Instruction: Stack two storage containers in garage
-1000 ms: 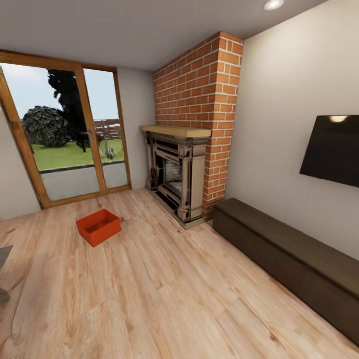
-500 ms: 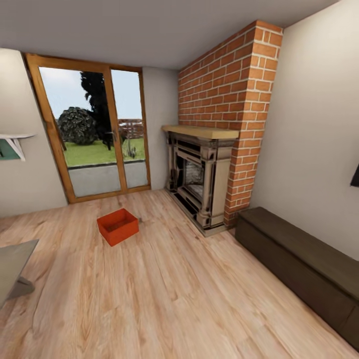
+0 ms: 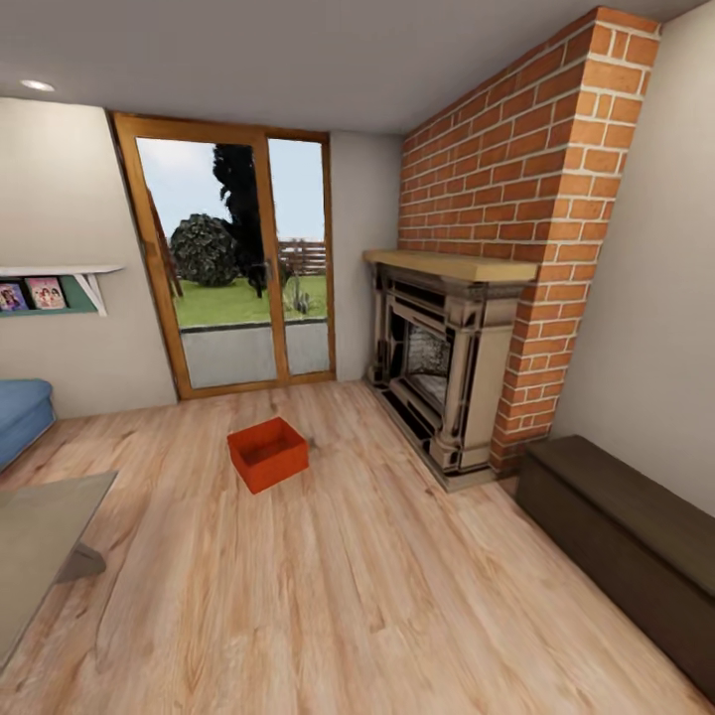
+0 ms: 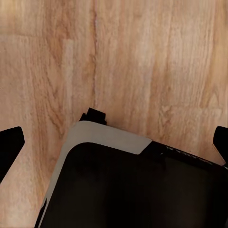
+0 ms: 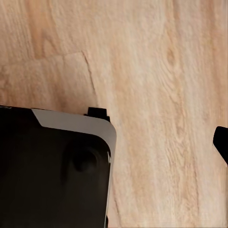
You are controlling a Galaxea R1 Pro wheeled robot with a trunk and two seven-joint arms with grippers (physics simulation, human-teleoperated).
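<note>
While looking across the living room [image 3: 357, 119] from the head camera, saw one storage container [image 3: 268, 454] sitting open-topped on the light wood-plank floor [image 3: 348, 596], around the middle of the room and toward its far side. Found it orange-red, turned at an angle to the planks, touching nothing but the floor. Noted the wood-framed glass doors [image 3: 238, 268] on the far wall just beyond it, with lawn and dark trees outside. Placed it left of the stone fireplace [image 3: 437, 387], near but apart from it, under a red brick chimney [image 3: 516, 179] and a pale wooden mantel [image 3: 452, 265]. Saw a long dark low bench [image 3: 626, 536] running along the right wall, well apart from the container. Caught the end of a blue sofa [image 3: 20, 417] at the far left, a wall shelf [image 3: 60, 283] with small photos above it, and a grey tabletop [image 3: 40, 536] at the near left.

Through the left wrist camera, saw the left gripper [image 4: 114, 145] spread wide, one black fingertip at each edge of the frame, holding nothing, above plank floor and a dark grey-trimmed part of the robot's body [image 4: 128, 190]. Through the right wrist camera, saw one fingertip [image 5: 222, 142] of the right gripper [image 5: 114, 142] out at the frame edge, its mate lost against the dark body; read it as wide too, with nothing in it.
</note>
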